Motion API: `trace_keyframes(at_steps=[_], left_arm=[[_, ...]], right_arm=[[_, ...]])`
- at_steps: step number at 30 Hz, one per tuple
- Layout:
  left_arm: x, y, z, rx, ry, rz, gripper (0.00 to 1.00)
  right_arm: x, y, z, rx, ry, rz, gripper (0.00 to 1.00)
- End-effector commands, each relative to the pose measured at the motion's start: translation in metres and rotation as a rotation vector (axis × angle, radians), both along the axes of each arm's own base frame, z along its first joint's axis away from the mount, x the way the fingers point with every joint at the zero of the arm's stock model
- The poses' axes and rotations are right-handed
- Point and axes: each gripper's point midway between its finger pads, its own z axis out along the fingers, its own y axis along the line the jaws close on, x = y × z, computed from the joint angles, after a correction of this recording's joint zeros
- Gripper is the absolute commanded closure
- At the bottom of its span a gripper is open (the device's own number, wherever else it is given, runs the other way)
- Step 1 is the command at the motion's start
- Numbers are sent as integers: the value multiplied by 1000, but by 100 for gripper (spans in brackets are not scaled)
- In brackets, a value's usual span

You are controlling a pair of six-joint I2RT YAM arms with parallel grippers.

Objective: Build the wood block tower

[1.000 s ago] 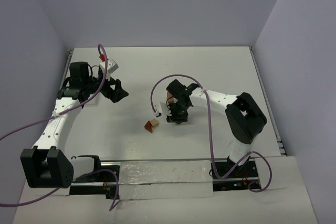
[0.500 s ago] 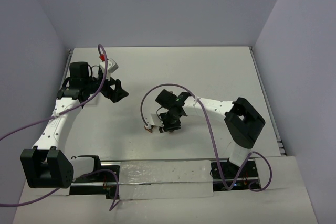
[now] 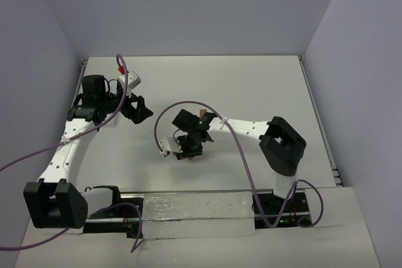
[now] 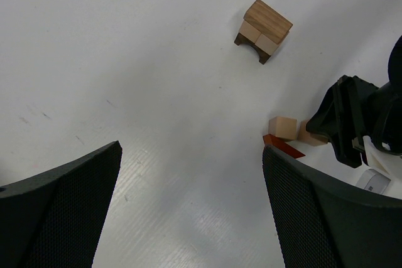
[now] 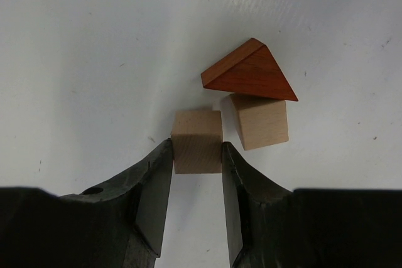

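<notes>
My R gripper (image 5: 197, 149) pinches a tan cube (image 5: 196, 131), prob. to set it down by the loose cube and wedge; wedge (image 5: 248, 73) lies at cube's 1 o'clock. L gripper (image 4: 191, 150) spread wide, empty.

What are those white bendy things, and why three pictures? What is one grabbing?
They are two robot arms bolted to a table. One picture looks down from above: left arm on the left, right arm on the right. The other two come from a camera on each wrist, showing that arm's own black jaws. On the table lie small wooden blocks: a started tower, a red-brown wedge and a loose tan cube. The right arm's jaws are shut on a second tan cube. The left arm's jaws are wide open, holding nothing.
</notes>
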Motion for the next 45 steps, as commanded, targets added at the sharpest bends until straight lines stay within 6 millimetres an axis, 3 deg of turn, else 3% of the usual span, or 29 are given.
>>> trace_keyframes(at_steps=[1,8,23,33,36,39,45], left_arm=[[-2,-2,8,0,-36,-19,1],[-2,-2,6,3,-32,-17,1],[-1,-2,4,0,-24,-17,1],[-2,-3,4,-2,-20,-18,1],[-1,-3,5,-5,-22,-19,1],[-1,-3,4,-8,-18,-19,1],[0,-3,3,-3,-19,-16,1]], right_arm=[[9,20,11,52,-26,-13,58],[11,20,5,46,-33,-26,57],[14,25,7,50,-37,-42,45],[8,18,36,82,-65,-37,41],[10,16,43,97,-84,-38,30],[15,13,46,108,-100,-38,1],[23,13,39,120,-121,-22,0]])
